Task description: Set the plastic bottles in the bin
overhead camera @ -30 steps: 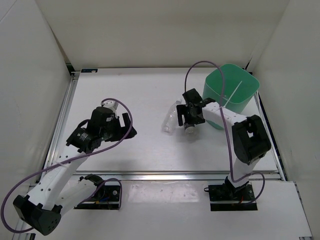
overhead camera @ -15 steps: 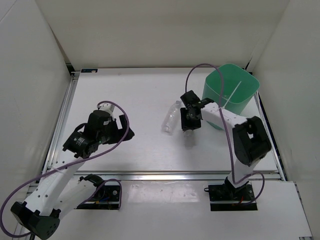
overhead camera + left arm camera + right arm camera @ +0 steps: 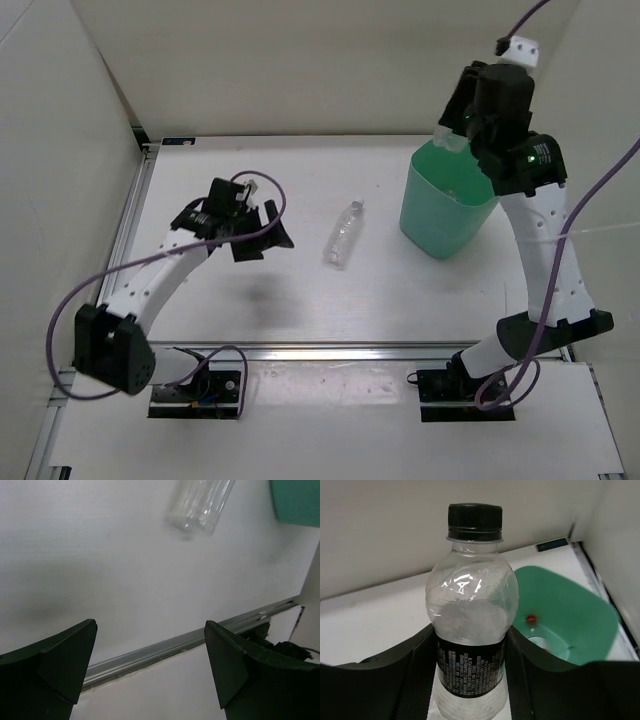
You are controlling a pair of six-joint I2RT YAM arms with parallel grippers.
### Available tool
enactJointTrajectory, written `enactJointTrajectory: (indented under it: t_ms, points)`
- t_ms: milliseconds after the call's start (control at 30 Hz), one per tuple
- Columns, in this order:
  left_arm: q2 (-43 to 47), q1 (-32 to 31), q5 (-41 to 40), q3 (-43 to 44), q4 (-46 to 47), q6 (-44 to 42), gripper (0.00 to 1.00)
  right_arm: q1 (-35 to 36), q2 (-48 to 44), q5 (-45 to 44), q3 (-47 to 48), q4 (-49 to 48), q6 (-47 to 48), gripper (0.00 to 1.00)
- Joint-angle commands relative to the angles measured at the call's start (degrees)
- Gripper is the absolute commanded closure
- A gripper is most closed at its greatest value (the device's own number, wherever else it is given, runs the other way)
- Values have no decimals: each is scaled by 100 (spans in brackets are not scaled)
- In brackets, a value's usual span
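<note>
Lifted off the worktop (image 3: pixel 300 300) since a second ago, the right end effector (image 3: pixel 470 675) now clamps the black-capped bottle (image 3: pixel 471 605) upright, high up by the bin (image 3: pixel 440 215), while the left end effector (image 3: pixel 150 625), spread wide and empty, has swung nearer the clear bottle (image 3: pixel 344 232) lying left of the bin.

White table (image 3: pixel 300 300), aluminium rail (image 3: pixel 330 349), white walls (image 3: pixel 300 60)

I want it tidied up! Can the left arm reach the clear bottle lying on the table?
Probably yes. The left gripper is open and points toward the clear bottle, which lies on its side on the table, and nothing lies between them.
</note>
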State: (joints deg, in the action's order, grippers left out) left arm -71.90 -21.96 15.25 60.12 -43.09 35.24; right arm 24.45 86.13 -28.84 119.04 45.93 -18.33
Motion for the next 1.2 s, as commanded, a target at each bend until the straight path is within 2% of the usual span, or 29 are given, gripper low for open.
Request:
enactJointTrajectory:
  t_ms: [0, 67, 100, 133, 233, 300, 367, 467, 567, 867, 1000, 1100, 1167]
  points:
    - [-848, 86, 822, 807, 424, 26, 0, -641, 458, -2, -56, 223, 226, 64]
    - [-1237, 33, 822, 1553, 424, -69, 0, -1134, 458, 386, -170, 293, -73, 48]
    - [-1587, -36, 822, 1808, 424, -70, 0, -1257, 458, 484, -371, 293, -301, 36]
    - [-1747, -37, 822, 2246, 424, -131, 0, -1476, 458, 624, -451, 293, -355, 16]
    - [-2476, -168, 770, 3011, 424, -132, 0, -1802, 458, 1283, -663, 434, -766, 0]
    - [-3072, -352, 595, 3347, 424, -132, 0, -1803, 353, 1460, -812, 565, -970, 0]
    - [-3417, -537, 77, 3776, 424, -132, 0, -1803, 213, 1583, -979, 619, -1120, 0]
    - [-4032, -976, -485, 4391, 424, -395, 0, -1803, 80, 1837, -1041, 742, -1279, 0]
    - [-4788, -1398, -724, 5042, 424, -843, 0, -1803, -52, 1900, -1103, 742, -1279, 0]
    - [-5896, -1461, -1180, 5423, 424, -1160, 0, -1803, -52, 2322, -900, 742, -1331, 0]
    - [-6126, -1461, -1182, 5484, 363, -1160, 0, -1803, -175, 2322, -1102, 742, -1331, 0]
    - [-6266, -1461, -771, 5537, 363, -1160, 0, -1803, -228, 2322, -1234, 742, -1331, 0]
    - [-6337, -1461, -480, 5590, 363, -1160, 6, -1803, -289, 2269, -1375, 742, -1331, 0]
